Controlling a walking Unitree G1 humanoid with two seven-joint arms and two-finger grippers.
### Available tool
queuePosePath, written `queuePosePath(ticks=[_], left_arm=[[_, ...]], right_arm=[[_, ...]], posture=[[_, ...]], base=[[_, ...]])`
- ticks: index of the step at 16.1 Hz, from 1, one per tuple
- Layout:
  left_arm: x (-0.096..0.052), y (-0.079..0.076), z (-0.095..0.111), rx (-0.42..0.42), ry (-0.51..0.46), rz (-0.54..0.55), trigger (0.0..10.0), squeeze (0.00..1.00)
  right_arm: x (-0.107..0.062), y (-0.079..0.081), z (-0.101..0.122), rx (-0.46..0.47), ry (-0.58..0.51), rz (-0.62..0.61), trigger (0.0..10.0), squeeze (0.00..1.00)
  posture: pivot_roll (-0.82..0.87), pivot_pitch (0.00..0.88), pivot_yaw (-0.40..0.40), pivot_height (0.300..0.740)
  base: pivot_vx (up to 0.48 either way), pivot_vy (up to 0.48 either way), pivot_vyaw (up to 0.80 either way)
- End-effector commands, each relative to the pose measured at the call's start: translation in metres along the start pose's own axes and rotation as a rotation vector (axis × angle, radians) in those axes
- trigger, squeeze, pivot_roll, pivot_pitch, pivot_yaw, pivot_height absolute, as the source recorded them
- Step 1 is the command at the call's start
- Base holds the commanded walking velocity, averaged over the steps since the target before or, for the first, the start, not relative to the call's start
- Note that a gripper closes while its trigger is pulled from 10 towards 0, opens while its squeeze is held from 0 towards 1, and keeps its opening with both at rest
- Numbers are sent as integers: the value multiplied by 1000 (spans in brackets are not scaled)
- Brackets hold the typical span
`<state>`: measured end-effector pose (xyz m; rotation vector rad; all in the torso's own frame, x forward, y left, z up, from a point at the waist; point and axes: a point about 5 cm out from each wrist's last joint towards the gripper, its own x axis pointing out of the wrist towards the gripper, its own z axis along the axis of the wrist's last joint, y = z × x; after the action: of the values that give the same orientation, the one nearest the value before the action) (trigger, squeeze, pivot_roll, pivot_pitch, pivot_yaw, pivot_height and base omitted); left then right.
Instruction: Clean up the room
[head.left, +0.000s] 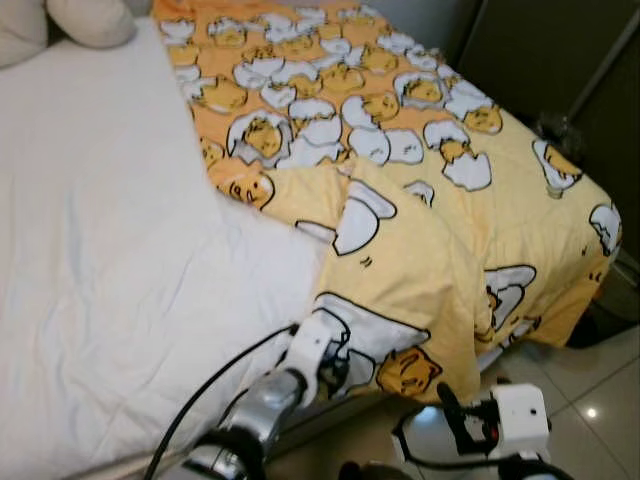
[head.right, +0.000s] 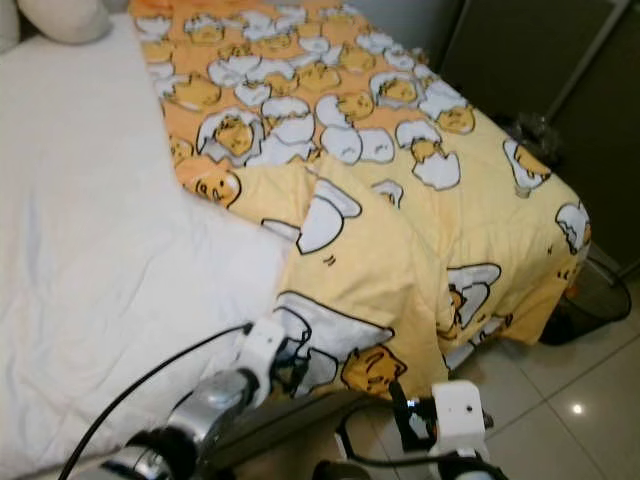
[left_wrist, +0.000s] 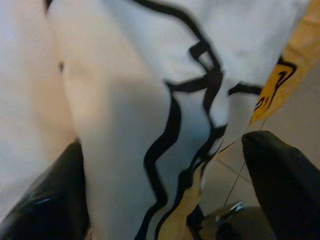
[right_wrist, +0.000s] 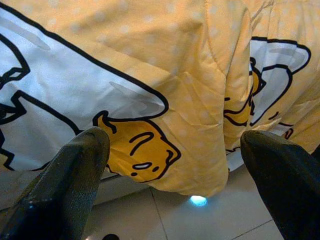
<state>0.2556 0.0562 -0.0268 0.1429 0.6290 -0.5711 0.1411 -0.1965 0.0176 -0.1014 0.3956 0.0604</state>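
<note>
A: Where is the quilt (head.left: 420, 200) lying at this moment?

B: Spread over the right half of the bed (head.left: 90, 260), yellow with a cartoon egg print. Its left edge is folded back in a diagonal, so the white sheet is bare on the left. The near corner hangs off the bed's edge toward the tiled floor (head.left: 590, 400).

A: And the left hand (head.left: 335, 368)?

B: Low at the near edge, right at that hanging corner. In the left wrist view the two fingers (left_wrist: 45, 200) stand wide apart with a fold of the quilt between them; they have not closed on it, so I would say it holds nothing yet.

A: The right hand (head.left: 455, 412)?

B: Lower and to the right, just off the bed above the floor. In its wrist view the fingers (right_wrist: 75, 170) are spread wide and empty, looking at the draped hem.

A: How will the quilt handle?

B: Soft and floppy, I judge, padded but light (the stitched creases suggest a thin filling). It will sag and slide on the sheet rather than hold a shape, so a pull at one point will drag only part of it.

A: So where to take hold?

B: On the hem at the near corner, pinching a thick bunch of fabric rather than one layer. A second grip farther right along the hem would probably keep the pull even.
</note>
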Motion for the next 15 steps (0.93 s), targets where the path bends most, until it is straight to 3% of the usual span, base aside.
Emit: queuePosePath(ticks=[1, 5, 8, 11, 15], left_arm=[[3, -7, 7, 47, -13, -18, 0, 0], [5, -1, 12, 70, 3, 31, 0, 0], [5, -7, 5, 122, 26, -6, 0, 0], [5, -8, 10, 104, -20, 3, 0, 0], [4, 4, 13, 63, -14, 44, 0, 0]], right_arm=[[-2, -4, 0, -23, 9, -1, 10000, 0], [-2, -8, 1, -38, 15, 3, 10000, 0], [0, -8, 3, -40, 10, 2, 10000, 0], [3, -10, 6, -36, -3, -12, 10000, 0], [4, -5, 8, 10, -19, 1, 10000, 0]], posture=[[-101, 98, -91, 740], [-112, 98, -99, 740], [-117, 95, -99, 740], [-117, 91, -92, 740], [-111, 88, -81, 740]], base=[[0, 0, 0], [0, 0, 0], [0, 0, 0], [0, 0, 0], [0, 0, 0]])
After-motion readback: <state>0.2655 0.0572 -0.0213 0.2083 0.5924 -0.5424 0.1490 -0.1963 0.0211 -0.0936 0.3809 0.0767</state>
